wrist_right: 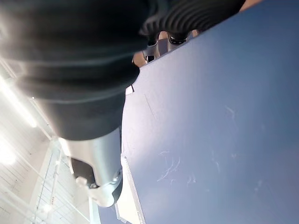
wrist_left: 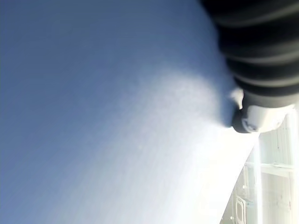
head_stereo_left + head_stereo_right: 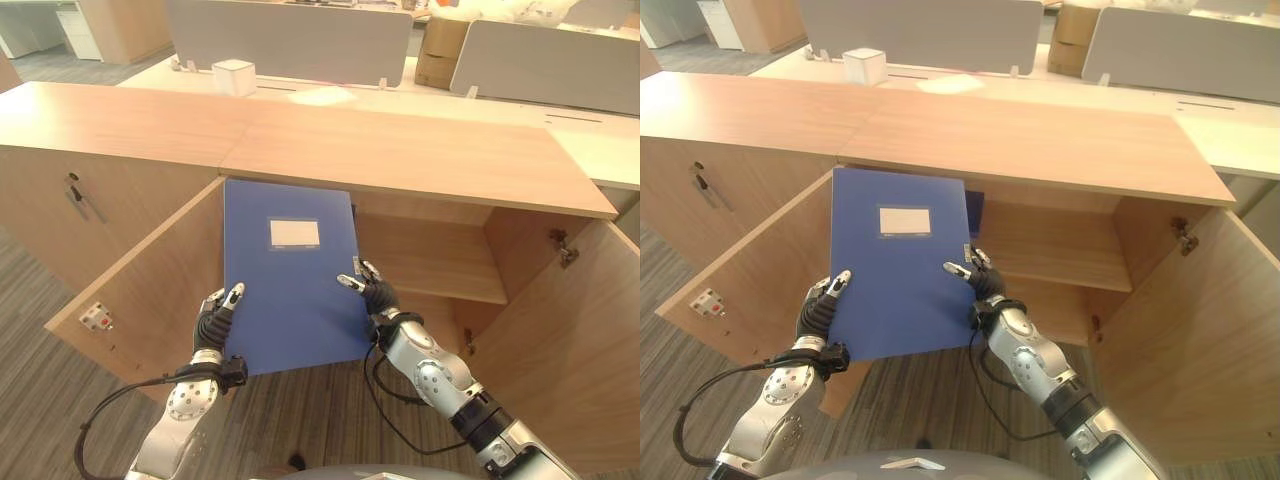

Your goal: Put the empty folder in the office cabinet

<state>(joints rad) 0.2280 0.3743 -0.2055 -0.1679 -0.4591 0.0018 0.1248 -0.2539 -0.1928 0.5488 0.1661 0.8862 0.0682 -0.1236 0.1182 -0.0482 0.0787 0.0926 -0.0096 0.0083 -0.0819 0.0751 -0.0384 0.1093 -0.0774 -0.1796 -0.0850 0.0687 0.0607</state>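
A large blue folder (image 3: 290, 290) with a white label is held upright in front of the open office cabinet (image 3: 420, 155), its top edge just under the cabinet's top board. My left hand (image 3: 212, 325) pinches the folder's lower left edge, thumb on the front cover. My right hand (image 3: 378, 297) is open at the right edge at mid-height, thumb (image 1: 100, 179) over the cover and fingers behind it. The blue cover (image 2: 117, 116) lies close against the left hand in the left wrist view.
Both cabinet doors stand wide open, the left door (image 3: 140, 290) and the right door (image 3: 570, 340). A shelf (image 3: 430, 265) crosses the inside on the right. Keys (image 3: 78, 195) hang in the neighbouring cabinet's door. A white box (image 3: 233, 76) sits on the desk behind.
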